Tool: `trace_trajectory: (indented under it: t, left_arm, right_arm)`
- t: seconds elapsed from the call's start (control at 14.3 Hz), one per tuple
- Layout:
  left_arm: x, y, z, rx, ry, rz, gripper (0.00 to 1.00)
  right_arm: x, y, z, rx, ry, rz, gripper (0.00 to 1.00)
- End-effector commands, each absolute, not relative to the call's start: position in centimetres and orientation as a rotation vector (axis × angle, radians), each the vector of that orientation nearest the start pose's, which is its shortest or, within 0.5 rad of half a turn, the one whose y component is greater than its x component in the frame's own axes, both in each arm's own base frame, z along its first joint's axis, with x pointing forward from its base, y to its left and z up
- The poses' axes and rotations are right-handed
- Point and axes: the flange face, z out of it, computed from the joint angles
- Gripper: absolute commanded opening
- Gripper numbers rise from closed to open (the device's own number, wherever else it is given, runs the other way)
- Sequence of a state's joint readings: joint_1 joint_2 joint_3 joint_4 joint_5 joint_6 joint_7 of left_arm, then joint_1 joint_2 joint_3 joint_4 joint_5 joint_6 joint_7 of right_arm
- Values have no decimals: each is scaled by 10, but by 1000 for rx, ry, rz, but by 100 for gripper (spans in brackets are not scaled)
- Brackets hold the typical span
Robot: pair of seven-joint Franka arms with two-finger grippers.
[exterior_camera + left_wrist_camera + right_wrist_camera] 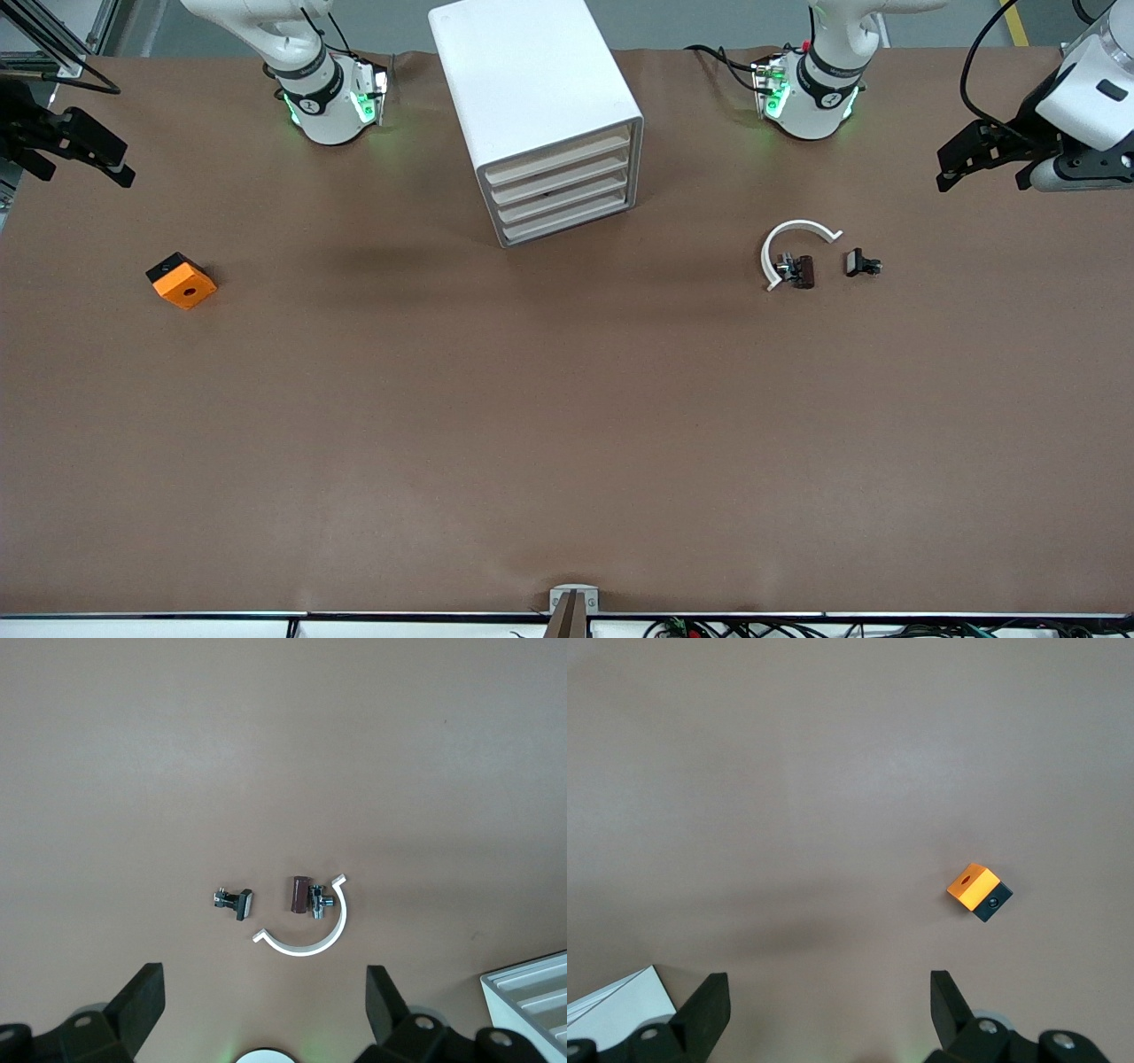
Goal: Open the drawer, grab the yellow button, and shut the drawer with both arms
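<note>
The white cabinet stands between the two arm bases, its four cream drawer fronts turned toward the front camera. The uppermost drawer is shut. The button is hidden. My left gripper hangs open and empty over the table's left-arm end; its wrist view shows both fingers wide apart and a corner of the cabinet. My right gripper hangs open and empty over the right-arm end, fingers wide apart in its wrist view, which also shows a cabinet corner.
An orange square block with a black base lies toward the right arm's end, also in the right wrist view. A white curved ring, a brown part and a black part lie toward the left arm's end.
</note>
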State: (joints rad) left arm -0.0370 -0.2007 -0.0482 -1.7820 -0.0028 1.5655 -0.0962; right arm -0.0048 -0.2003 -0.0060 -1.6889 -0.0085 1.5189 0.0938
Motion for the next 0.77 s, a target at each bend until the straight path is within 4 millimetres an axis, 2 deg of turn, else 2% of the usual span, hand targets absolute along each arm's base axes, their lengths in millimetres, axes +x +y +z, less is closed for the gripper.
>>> trace_trajectory:
  t: [0.0, 0.35, 0.56, 0.7]
  left_arm:
    - [489, -52, 635, -3147, -16, 35, 100]
    - [491, -52, 638, -3148, -13, 23, 100]
    - [492, -50, 634, -3147, -6, 38, 100]
    - [494, -52, 622, -3143, -18, 100, 100]
  right_arm:
    - [481, -8, 671, -3154, 172, -69, 100]
    - [481, -9, 668, -3148, 178, -52, 100]
    - [479, -7, 668, -3128, 220, -36, 100]
    - [478, -3, 666, -3109, 321, -12, 100]
